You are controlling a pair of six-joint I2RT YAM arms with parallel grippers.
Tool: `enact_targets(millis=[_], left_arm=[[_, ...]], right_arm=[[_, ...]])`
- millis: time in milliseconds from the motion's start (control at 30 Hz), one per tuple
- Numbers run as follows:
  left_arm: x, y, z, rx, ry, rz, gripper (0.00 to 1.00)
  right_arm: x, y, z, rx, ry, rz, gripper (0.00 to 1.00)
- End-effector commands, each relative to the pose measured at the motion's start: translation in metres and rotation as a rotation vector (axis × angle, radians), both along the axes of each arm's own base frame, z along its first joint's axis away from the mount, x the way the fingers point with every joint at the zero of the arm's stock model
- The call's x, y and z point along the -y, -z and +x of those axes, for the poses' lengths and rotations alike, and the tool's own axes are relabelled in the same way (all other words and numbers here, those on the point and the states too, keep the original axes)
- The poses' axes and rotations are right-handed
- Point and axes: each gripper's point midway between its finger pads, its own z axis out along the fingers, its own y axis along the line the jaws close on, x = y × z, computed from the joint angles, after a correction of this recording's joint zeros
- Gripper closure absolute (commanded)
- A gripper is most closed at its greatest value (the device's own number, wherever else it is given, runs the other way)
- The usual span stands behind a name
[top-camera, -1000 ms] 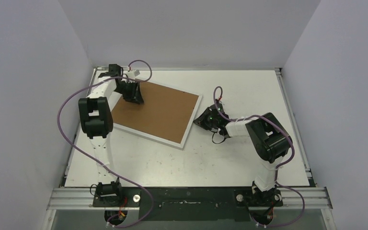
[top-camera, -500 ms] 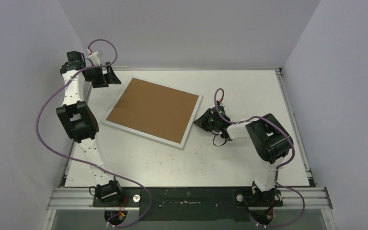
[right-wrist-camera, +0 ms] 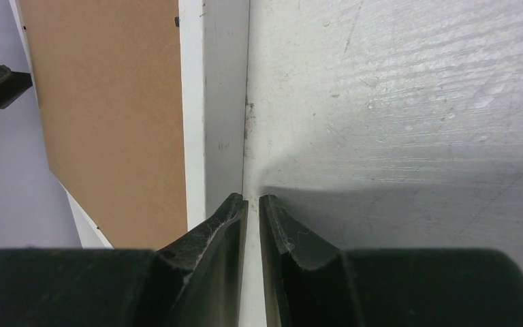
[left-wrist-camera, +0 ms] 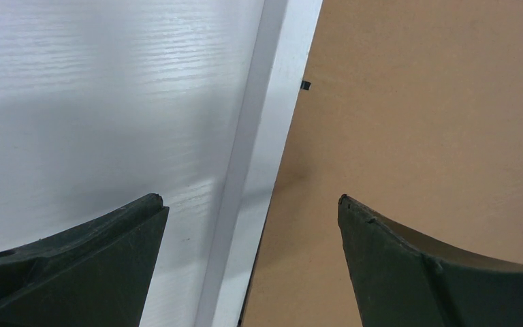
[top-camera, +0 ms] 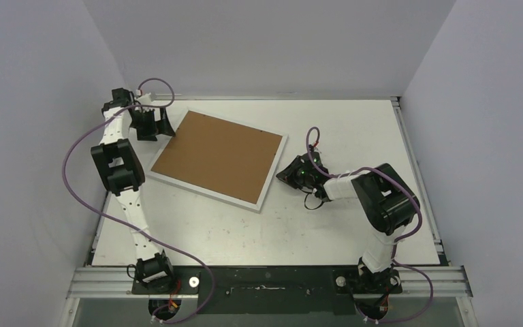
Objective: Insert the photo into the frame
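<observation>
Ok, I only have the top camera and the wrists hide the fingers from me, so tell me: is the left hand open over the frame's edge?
Observer: Yes. Its wrist view shows the left hand wide open, straddling the frame: one finger over the table, the other over the brown board.
Operator: And the right hand?
Observer: Its wrist view shows the right hand all but shut, tips at the frame's white outer edge, nothing visibly gripped.
Operator: Any sign of the photo?
Observer: None in any view. The left wrist view does show a small black tab at the brown board's edge.
</observation>
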Motion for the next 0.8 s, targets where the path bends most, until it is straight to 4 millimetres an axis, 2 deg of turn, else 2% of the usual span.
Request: enact_targets(millis=[0, 233, 400, 533, 633, 700, 767], left_arm=[[0.008, -0.009, 0.011, 0.057, 0.028, -0.012, 0.04], [0.03, 0.011, -0.001, -0.034, 0.039, -0.221, 0.04], [0.032, 0.024, -0.005, -0.058, 0.024, -0.237, 0.04], [0.043, 0.026, -0.014, -0.088, 0.042, -0.28, 0.04], [0.063, 0.004, -0.025, -0.099, 0.068, -0.418, 0.0], [0.079, -0.02, -0.032, -0.082, 0.094, -0.505, 0.06], [0.09, -0.04, -0.037, -0.053, 0.117, -0.534, 0.07]], right_arm=[[0.038, 0.061, -0.052, -0.225, 0.012, -0.175, 0.82], [0.037, 0.057, -0.051, -0.214, 0.012, -0.165, 0.82], [0.036, 0.054, -0.05, -0.205, 0.011, -0.163, 0.82], [0.034, 0.054, -0.05, -0.207, 0.008, -0.159, 0.82], [0.028, 0.054, -0.048, -0.206, -0.003, -0.159, 0.82], [0.025, 0.055, -0.048, -0.207, -0.009, -0.158, 0.82], [0.023, 0.058, -0.048, -0.212, -0.014, -0.155, 0.82]])
